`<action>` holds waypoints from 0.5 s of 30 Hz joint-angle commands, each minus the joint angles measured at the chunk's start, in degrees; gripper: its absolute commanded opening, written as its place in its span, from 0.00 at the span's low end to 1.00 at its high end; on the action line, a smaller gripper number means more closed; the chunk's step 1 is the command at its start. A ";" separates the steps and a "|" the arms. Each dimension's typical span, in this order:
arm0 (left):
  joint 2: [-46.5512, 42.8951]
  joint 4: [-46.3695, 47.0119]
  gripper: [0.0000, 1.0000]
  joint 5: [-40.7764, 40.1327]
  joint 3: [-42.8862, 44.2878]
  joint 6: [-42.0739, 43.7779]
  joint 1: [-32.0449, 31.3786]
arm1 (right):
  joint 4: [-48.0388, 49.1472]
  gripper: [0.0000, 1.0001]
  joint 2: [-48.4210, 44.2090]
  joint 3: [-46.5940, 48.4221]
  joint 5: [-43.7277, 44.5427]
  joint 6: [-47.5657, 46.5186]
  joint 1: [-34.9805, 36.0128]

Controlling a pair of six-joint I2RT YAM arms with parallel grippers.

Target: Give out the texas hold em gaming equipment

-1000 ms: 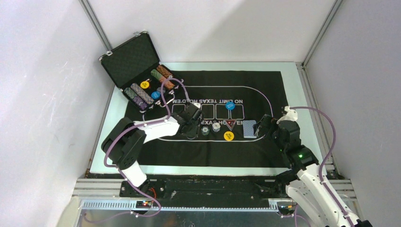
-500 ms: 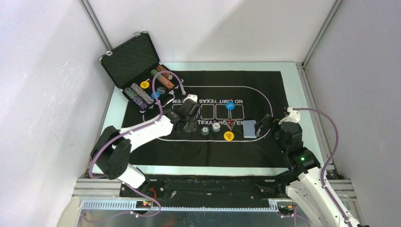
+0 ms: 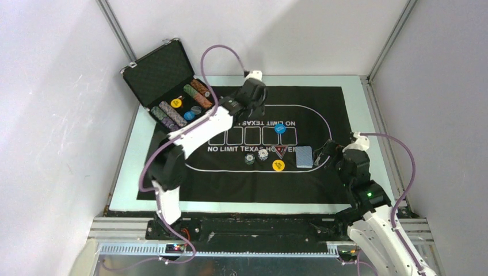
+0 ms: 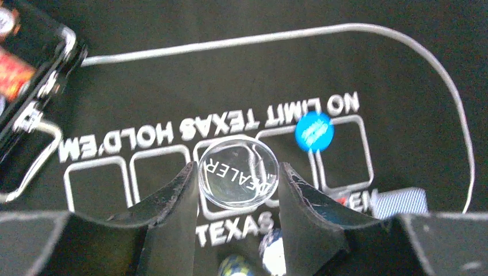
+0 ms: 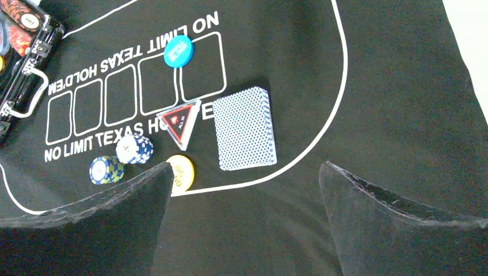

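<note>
Risks from here:
- The left gripper (image 4: 236,177) pinches the clear dealer button (image 4: 237,164) by its rim only, two small contact spots on smooth plastic. A jolt could let it pivot or pop out.
- The button hangs above the mat (image 3: 322,103), not resting on it. If let go from there it likely lands on edge and rolls, maybe into the blue disc (image 4: 313,131) or toward the open case (image 3: 164,72).
- The left arm is stretched right out to the far side of the mat, so fine placement is probably sloppy.
- The right gripper (image 5: 246,172) is spread wide and empty, hovering just to the right of the card deck (image 5: 244,127). The yellow disc (image 5: 181,171) sits well to the left, beyond the deck. A straight descent could shove the deck.

Where the button is: the left wrist view shows it in front of the row of printed card boxes. The top view puts that gripper over the far line of the printed oval, just right of the case, and does not resolve the button itself.

Look of the button: round, fully transparent, "DEALER" across the face, reading upside-down in the wrist view. The mat print shows through it. It seems rigid, thin and slick, and would be hard to spot on black once down.

Two chips (image 5: 121,158) and the triangle marker (image 5: 179,122) lie mid-mat beside the deck.
</note>
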 commanded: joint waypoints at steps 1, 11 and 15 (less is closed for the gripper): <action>13.95 -0.32 0.25 2.82 16.39 -0.60 3.39 | -0.40 1.00 -0.62 0.16 1.94 1.04 -0.92; 38.20 7.00 0.22 4.29 46.99 -7.86 8.60 | 0.07 1.00 0.26 -0.41 0.90 1.27 -2.59; 41.89 11.57 0.25 3.99 47.30 -13.70 9.34 | 0.63 1.00 1.14 -0.63 0.01 1.27 -3.17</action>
